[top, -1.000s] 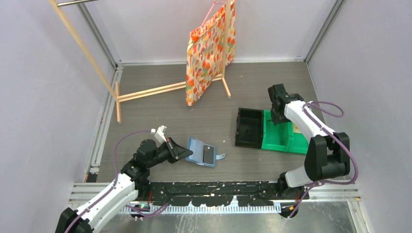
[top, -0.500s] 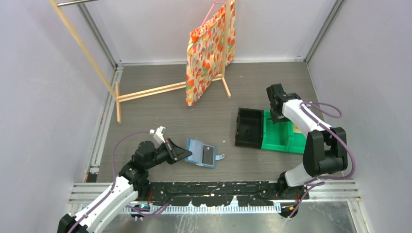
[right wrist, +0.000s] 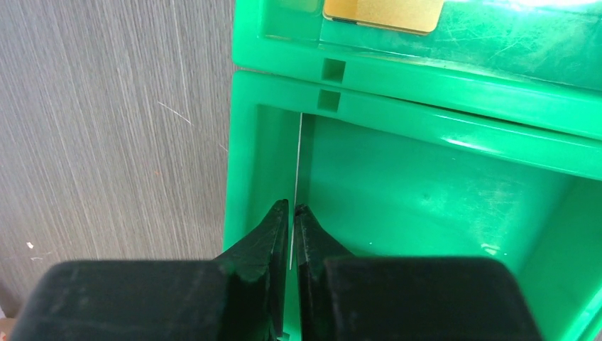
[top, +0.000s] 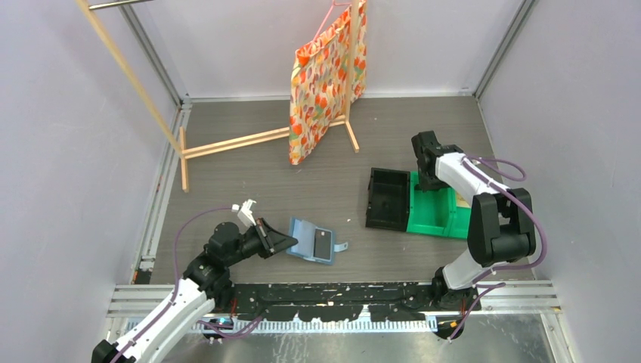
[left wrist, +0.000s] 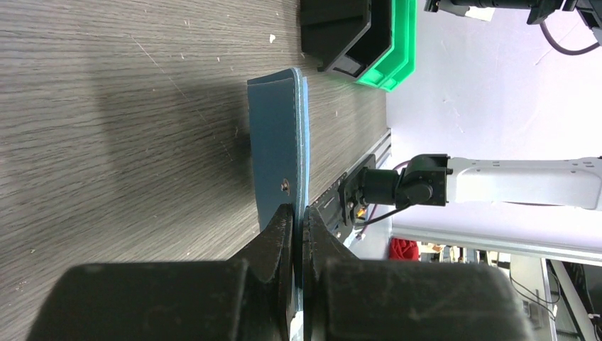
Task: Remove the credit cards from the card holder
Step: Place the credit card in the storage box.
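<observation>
Pinching the open teal card holder (left wrist: 273,142) on the desk (left wrist: 106,106), my left fingers (left wrist: 280,234) are closed on its flap; my right fingers (right wrist: 273,227) are opening around a thin card (right wrist: 297,163) edge-on over the green bin (right wrist: 426,192).

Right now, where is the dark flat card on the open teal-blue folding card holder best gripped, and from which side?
Probably a short end of the dark flat card, one finger above and one below, coming low from the right: it lies flat on the teal-blue folding card holder, whose left flap the left arm's fingers clamp.
</observation>
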Controlling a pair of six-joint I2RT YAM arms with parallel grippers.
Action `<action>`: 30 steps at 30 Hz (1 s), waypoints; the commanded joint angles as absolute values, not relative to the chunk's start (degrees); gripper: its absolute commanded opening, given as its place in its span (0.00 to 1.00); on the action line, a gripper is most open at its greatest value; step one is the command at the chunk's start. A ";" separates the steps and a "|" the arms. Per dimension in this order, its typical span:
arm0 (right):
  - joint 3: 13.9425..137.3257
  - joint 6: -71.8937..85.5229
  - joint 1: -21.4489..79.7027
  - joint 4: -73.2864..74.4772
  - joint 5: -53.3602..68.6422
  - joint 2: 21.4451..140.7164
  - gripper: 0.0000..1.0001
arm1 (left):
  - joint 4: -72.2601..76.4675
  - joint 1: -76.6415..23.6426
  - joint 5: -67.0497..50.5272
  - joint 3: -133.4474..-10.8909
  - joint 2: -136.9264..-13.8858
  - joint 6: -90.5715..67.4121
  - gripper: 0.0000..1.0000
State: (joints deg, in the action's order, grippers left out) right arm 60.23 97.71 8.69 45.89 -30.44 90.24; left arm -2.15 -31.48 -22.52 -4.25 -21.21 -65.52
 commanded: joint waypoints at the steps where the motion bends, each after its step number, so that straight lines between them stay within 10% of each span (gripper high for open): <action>1: 62.35 97.66 8.93 43.94 -34.08 90.71 0.17 | -0.31 -31.29 -23.41 -4.63 -21.54 -65.39 0.01; 30: 62.96 82.56 8.98 36.38 -29.82 86.30 0.27 | 2.11 -31.29 -24.02 -4.57 -23.97 -65.30 0.01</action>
